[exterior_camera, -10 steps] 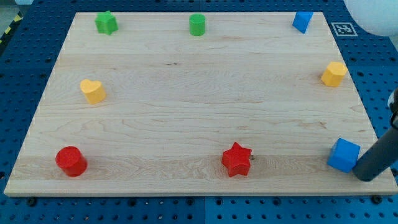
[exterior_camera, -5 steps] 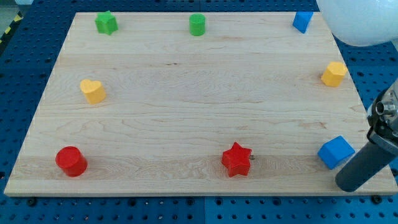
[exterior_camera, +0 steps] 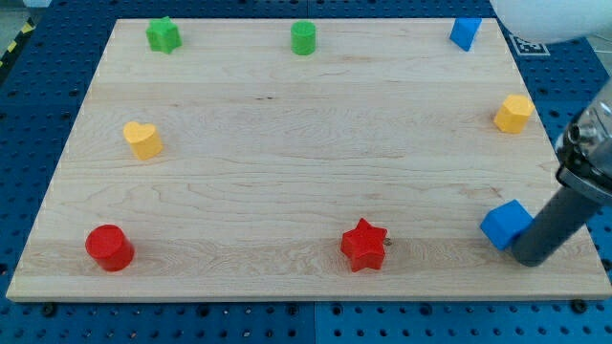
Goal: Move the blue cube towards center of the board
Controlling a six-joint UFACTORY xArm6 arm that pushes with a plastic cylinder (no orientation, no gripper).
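The blue cube (exterior_camera: 505, 224) lies near the bottom right corner of the wooden board (exterior_camera: 306, 162), turned a little on its base. My tip (exterior_camera: 529, 257) rests on the board against the cube's lower right side. The dark rod rises from there toward the view's right edge.
A red star (exterior_camera: 364, 245) sits left of the cube at the bottom. A red cylinder (exterior_camera: 109, 247) is at bottom left, a yellow heart (exterior_camera: 142, 139) at left, a green star (exterior_camera: 163, 35) and green cylinder (exterior_camera: 303, 38) at top, another blue block (exterior_camera: 465, 32) top right, a yellow hexagon (exterior_camera: 513, 114) at right.
My tip has moved left along the bottom right corner and pushed the blue cube left and slightly up; the cube has also rotated. The other blocks have not moved.
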